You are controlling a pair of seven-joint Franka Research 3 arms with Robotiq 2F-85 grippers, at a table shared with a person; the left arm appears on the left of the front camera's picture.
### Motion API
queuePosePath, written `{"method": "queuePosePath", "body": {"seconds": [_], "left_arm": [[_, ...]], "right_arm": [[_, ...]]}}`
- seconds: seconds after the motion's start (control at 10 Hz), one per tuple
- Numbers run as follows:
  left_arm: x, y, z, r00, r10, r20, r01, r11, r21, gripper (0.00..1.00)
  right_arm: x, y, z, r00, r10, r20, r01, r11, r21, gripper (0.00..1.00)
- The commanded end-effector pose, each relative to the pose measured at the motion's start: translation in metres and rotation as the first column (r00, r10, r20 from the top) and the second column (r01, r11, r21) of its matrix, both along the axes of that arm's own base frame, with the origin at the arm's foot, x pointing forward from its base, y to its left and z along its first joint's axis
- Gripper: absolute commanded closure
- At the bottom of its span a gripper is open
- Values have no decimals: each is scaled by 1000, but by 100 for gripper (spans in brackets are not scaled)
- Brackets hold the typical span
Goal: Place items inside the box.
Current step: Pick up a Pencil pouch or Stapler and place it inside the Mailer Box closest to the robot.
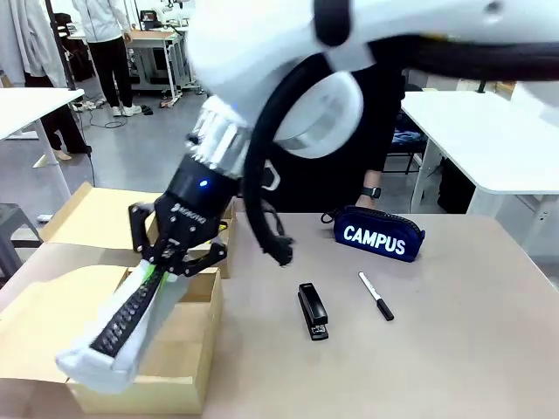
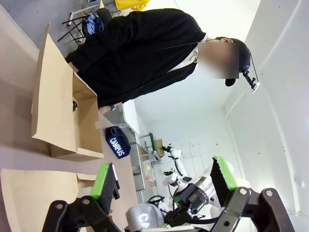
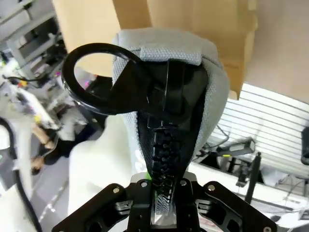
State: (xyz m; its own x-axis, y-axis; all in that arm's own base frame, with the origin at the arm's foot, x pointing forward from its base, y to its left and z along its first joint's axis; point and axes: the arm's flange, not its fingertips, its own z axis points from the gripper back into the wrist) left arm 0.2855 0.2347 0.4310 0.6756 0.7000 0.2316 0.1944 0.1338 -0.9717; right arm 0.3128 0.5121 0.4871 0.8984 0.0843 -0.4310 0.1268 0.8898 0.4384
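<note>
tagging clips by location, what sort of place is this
Likely a robotics lab or workshop: plain white tables, an equipment bench with cables on the floor, and the right gripper holding a grey case at a box.

The left gripper (image 2: 163,176) is seen with its green-padded fingers spread wide. An open cardboard box (image 2: 53,106) is set on the table (image 2: 17,96), with the navy "CAMPUS" pencil case (image 2: 117,142) near it. A grey pencil case (image 2: 144,216) is glimpsed low between the fingers.
</note>
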Motion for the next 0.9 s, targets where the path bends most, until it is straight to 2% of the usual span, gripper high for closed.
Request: {"method": "queuePosePath", "body": {"seconds": [0.0, 0.1, 0.3, 0.5, 0.6, 0.8], "left_arm": [[-2, -3, 0, 1000, 3, 27, -3, 1000, 1, 0], [-2, -3, 0, 1000, 3, 27, -3, 1000, 1, 0], [-2, -3, 0, 1000, 3, 27, -3, 1000, 1, 0], [-2, -3, 0, 1000, 3, 27, -3, 1000, 1, 0], [-2, -3, 0, 1000, 3, 27, -3, 1000, 1, 0], [-2, -3, 0, 1000, 3, 27, -3, 1000, 1, 0]], "right_arm": [[15, 50, -2, 993, 120, 5, -119, 988, -97, 89], [21, 65, -13, 995, 94, 29, -89, 983, -161, 89], [24, 91, -41, 989, 146, 11, -140, 968, -208, 89], [28, 89, -43, 990, 142, -3, -140, 969, -204, 89], [29, 86, -40, 992, 125, 29, -116, 970, -213, 89], [29, 86, -39, 991, 136, 22, -127, 967, -220, 89]]}}
